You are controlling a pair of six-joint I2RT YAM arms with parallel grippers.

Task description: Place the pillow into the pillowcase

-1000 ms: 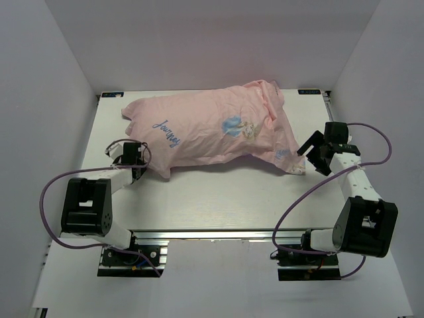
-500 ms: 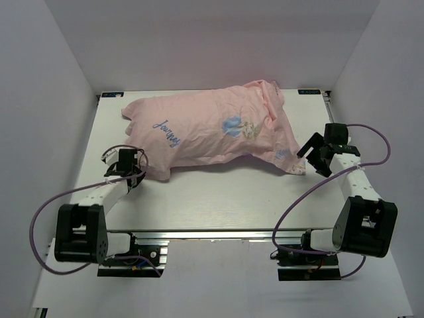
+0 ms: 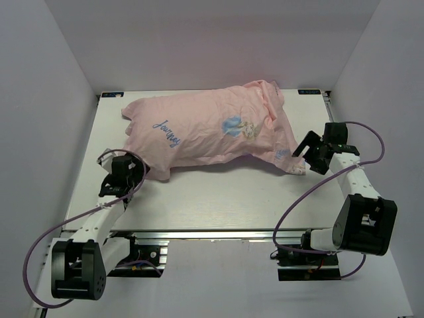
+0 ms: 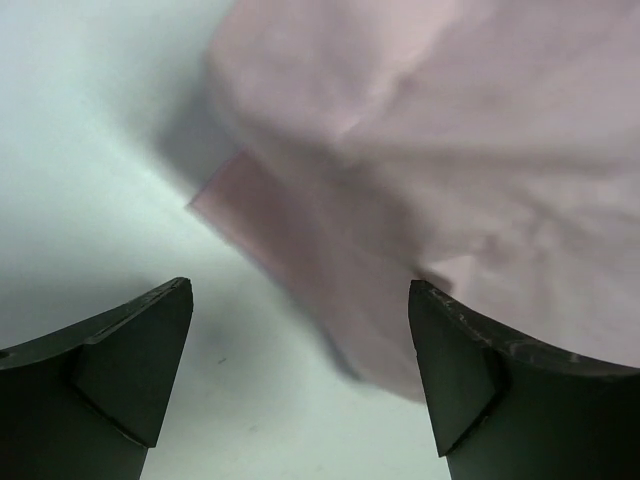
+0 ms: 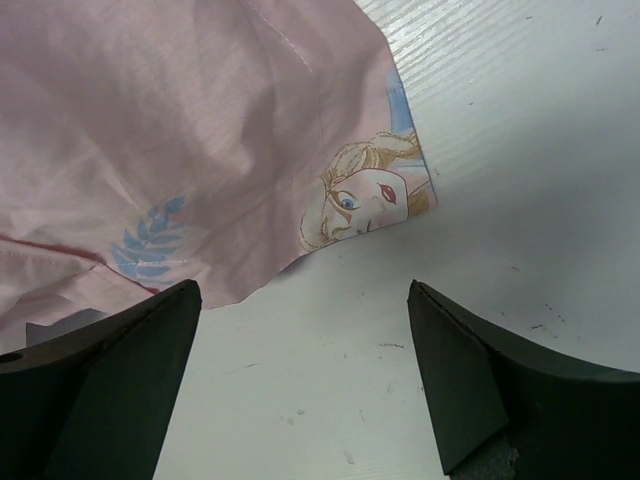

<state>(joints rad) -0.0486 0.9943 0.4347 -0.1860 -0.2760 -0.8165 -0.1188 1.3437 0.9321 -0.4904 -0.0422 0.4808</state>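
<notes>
The pillowcase lies pink face up across the far half of the table, plump and bulging, with blue "Journey" lettering and a small princess print. The pillow is hidden. My left gripper is open just short of the pillowcase's near-left corner, holding nothing; in the left wrist view the cloth lies ahead of the jaws. My right gripper is open beside the near-right corner, where a printed face shows. In the right wrist view only bare table lies between its jaws.
The white table is walled in by white panels at the left, back and right. An aluminium rail runs along the near edge between the two arm bases. Purple cables loop beside each arm.
My left gripper has opened, let go of the pillowcase's near-left corner and risen a little. The right gripper has stayed open and barely shifted.
</notes>
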